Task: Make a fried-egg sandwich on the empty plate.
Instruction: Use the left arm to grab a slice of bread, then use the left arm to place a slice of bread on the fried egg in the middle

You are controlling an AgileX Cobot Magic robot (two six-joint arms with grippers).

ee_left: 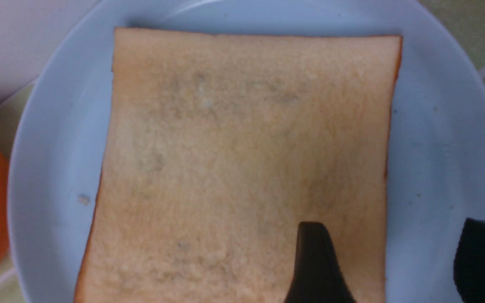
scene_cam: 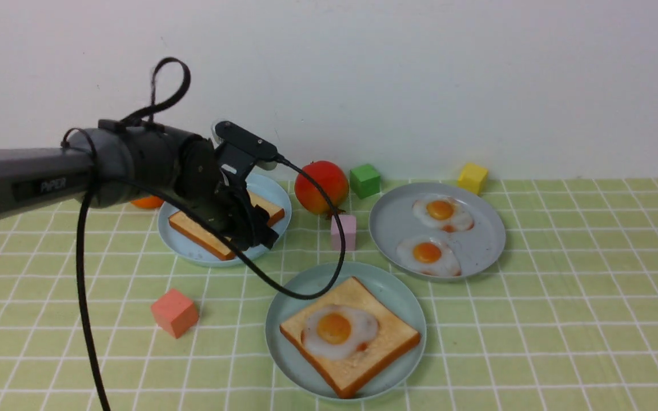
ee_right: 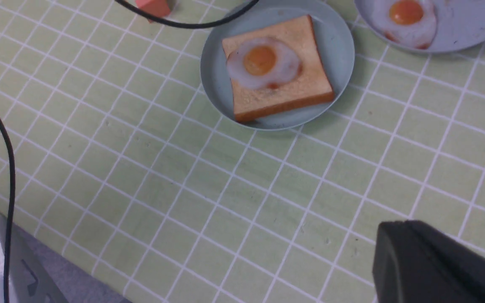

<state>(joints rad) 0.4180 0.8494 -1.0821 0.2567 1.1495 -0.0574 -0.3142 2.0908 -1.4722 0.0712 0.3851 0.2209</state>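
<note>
Checked cloth [scene_cam: 534, 342], toast [ee_left: 242, 160] beneath left jaws (parted, astride edge)

Bright, even light, soft faint shadows, left wrist close-up slightly blurred

surface: checked cloth [scene_cam: 563, 319] | teal plate [scene_cam: 403, 297] | blue plate [scene_cam: 192, 251] | grey plate [scene_cam: 386, 228] | four cubes [scene_cam: 175, 313] | red fruit [scene_cam: 321, 187] | orange [scene_cam: 147, 202]

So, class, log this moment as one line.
left gripper: open over spare toast; right gripper: shut, aside; front plate: toast with egg, uncovered
</note>
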